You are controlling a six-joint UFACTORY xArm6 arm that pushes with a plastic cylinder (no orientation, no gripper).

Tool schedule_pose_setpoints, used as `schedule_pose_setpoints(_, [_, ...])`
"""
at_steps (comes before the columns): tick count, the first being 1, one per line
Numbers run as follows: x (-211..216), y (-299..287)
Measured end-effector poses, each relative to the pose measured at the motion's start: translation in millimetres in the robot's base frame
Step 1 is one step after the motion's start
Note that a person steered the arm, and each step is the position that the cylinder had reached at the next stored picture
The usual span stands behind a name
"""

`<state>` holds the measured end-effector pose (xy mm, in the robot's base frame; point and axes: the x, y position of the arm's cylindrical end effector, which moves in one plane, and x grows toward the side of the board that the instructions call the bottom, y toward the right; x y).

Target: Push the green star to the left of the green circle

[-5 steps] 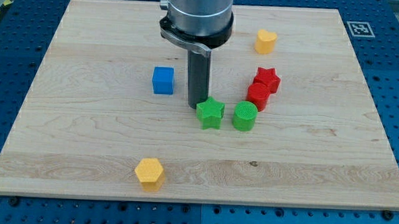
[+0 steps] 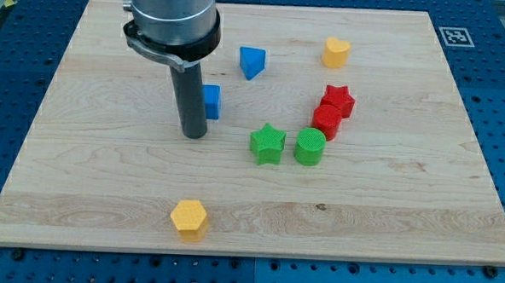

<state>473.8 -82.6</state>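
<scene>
Relocated: my tip [image 2: 193, 135], bare rod pinching nothing, now left of green star [image 2: 267, 144]; star sits just left of green circle [image 2: 309, 147].

Bare desk [image 2: 106, 178] lies between my tip [image 2: 194, 135] and the green star [image 2: 268, 144]. The green circle [image 2: 309, 147] stands a small gap to the star's right; a blue cube [image 2: 211, 101] stands just behind the rod.

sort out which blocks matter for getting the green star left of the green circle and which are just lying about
Job:
green star
green circle, just to the star's right in the view
my tip, left of the star, not touching

Lying about:
red star
red circle
blue cube
blue block
yellow block
yellow hexagon
</scene>
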Motion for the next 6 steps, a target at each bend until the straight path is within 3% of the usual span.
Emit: schedule_pose_setpoints(6, [7.5,90.5])
